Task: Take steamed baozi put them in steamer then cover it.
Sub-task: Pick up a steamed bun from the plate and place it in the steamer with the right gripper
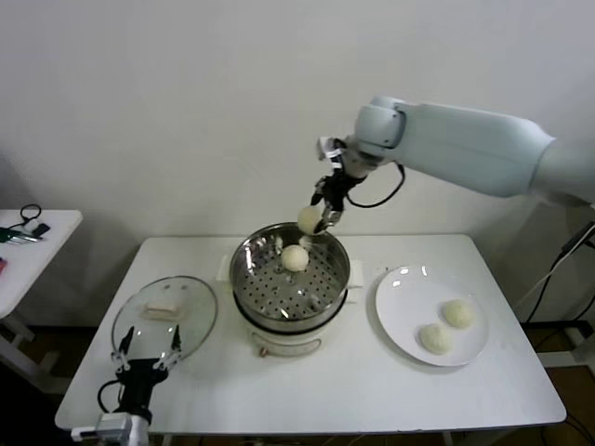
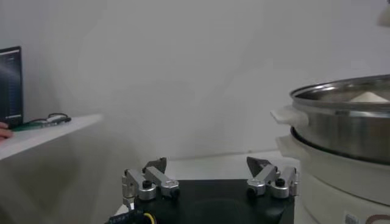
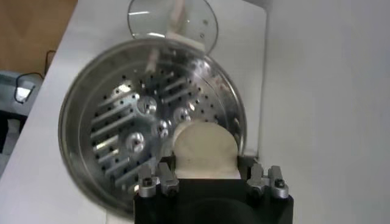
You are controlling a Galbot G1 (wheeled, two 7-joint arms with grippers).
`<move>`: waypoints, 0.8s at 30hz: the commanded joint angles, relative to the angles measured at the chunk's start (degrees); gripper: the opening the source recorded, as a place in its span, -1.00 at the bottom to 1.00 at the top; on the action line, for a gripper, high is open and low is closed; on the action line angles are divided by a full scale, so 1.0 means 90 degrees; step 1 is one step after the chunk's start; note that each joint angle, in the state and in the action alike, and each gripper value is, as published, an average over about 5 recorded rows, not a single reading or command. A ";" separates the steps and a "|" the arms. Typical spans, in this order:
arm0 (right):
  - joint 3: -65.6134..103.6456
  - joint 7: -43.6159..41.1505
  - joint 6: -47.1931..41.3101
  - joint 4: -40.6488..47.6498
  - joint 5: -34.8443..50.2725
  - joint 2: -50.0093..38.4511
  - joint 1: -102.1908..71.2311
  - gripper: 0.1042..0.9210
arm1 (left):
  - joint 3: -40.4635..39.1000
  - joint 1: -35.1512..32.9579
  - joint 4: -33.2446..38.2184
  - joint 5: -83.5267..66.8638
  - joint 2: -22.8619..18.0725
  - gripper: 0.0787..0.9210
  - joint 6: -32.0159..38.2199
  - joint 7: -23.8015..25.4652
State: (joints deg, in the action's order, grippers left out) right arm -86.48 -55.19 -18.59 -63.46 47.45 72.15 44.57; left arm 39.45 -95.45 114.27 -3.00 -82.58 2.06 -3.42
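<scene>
My right gripper (image 1: 319,221) is shut on a cream-white baozi (image 1: 308,219) and hangs over the back rim of the steamer (image 1: 279,297). In the right wrist view that baozi (image 3: 204,146) sits between the right gripper (image 3: 206,164) fingers, above the perforated steel floor (image 3: 122,122). Another baozi (image 1: 295,257) lies inside the basket toward the back. Two more baozi (image 1: 456,313) (image 1: 433,337) rest on the white plate (image 1: 400,297). The glass cover (image 1: 165,314) lies flat on the table, left of the steamer. My left gripper (image 1: 147,358) is open and empty near the table's front left edge, just below the cover.
The left wrist view shows the left gripper (image 2: 210,175) low over the table, with the steamer's side (image 2: 347,128) close by. A small side table (image 1: 28,237) with cables stands at the far left. A wall lies behind the table.
</scene>
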 commanded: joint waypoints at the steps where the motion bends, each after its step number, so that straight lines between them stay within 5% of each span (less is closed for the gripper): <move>1: 0.0022 0.0217 -0.0123 0.0069 0.0228 0.0987 -0.0466 0.37 | 0.0066 -0.0055 0.0029 -0.0027 0.0076 0.77 0.0017 0.0047; 24: -0.0164 0.0374 -0.0129 0.0442 -0.0266 0.1279 -0.1422 0.44 | 0.0214 -0.0167 0.0023 -0.0170 0.0207 0.77 0.0027 0.0018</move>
State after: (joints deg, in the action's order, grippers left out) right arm -87.78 -52.07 -19.64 -59.78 45.43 82.35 33.28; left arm 41.32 -96.87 114.60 -4.49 -80.83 2.34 -3.33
